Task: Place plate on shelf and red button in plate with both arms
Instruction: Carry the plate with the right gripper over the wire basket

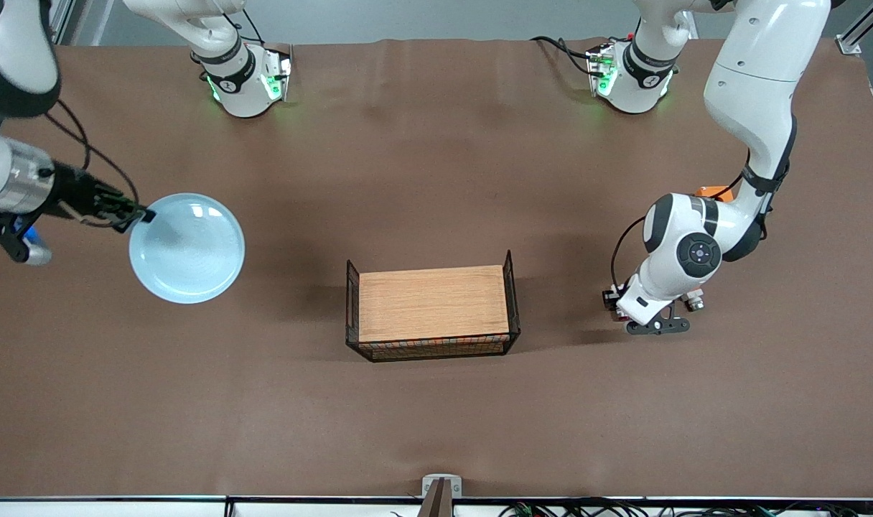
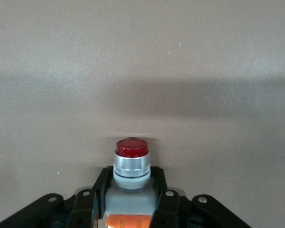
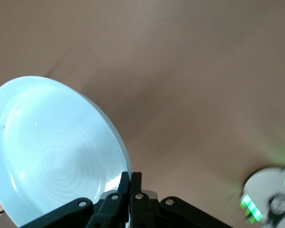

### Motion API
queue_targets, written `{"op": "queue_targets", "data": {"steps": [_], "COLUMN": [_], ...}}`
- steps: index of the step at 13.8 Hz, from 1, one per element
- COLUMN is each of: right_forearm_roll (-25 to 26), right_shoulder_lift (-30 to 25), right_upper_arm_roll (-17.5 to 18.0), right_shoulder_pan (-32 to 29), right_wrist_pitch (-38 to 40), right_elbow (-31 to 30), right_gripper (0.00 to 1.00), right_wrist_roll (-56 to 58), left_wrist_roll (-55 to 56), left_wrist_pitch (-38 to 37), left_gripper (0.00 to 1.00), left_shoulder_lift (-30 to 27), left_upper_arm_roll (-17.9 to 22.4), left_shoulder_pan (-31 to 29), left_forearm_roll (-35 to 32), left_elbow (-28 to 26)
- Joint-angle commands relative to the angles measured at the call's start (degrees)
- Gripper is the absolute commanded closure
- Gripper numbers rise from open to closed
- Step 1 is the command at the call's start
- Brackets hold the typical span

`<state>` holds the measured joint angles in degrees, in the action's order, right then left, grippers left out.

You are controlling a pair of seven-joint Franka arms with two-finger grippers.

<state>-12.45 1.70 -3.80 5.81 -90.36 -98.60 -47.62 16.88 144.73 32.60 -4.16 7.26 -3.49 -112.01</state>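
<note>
Front view: unlabelled plate (image 1: 187, 248), red button (image 2: 131, 147).

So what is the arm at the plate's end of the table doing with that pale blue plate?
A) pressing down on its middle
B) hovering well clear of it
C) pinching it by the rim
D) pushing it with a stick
C: the right gripper has its fingers shut on the rim of the plate, which shows tilted in the right wrist view.
</note>
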Motion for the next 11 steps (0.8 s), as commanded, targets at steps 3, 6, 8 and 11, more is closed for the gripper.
{"op": "queue_targets", "data": {"steps": [3,6,8,11], "right_forearm_roll": [-0.56,-0.47,0.14,2.94], "right_shoulder_lift": [-1.62,-1.0,0.75,5.66], "right_upper_arm_roll": [-0.06,-0.06,-0.06,-0.06], "right_shoulder_pan": [13.67,22.55,27.3,33.46], "right_wrist_pitch": [-0.69,-6.21,-10.34,-15.27], "right_elbow": [3.13,4.02,4.55,6.65], "right_gripper": [1.0,1.0,1.0,1.0], "right_wrist_roll": [-28.52,-43.82,-53.23,-66.33], "left_wrist_roll": [5.35,10.35,13.08,18.08], "left_wrist_pitch": [-0.41,-1.9,-4.61,-10.94], "left_gripper": [0.75,0.75,0.75,0.75], "left_shoulder_lift": [-3.59,-5.35,-5.35,-5.35], "left_upper_arm_roll": [-0.06,0.03,0.03,-0.06], "left_shoulder_pan": [-0.58,-0.58,-0.5,-0.41], "left_forearm_roll": [-0.2,-0.2,-0.2,0.76], "left_elbow": [-0.14,1.52,4.33,8.72]}}
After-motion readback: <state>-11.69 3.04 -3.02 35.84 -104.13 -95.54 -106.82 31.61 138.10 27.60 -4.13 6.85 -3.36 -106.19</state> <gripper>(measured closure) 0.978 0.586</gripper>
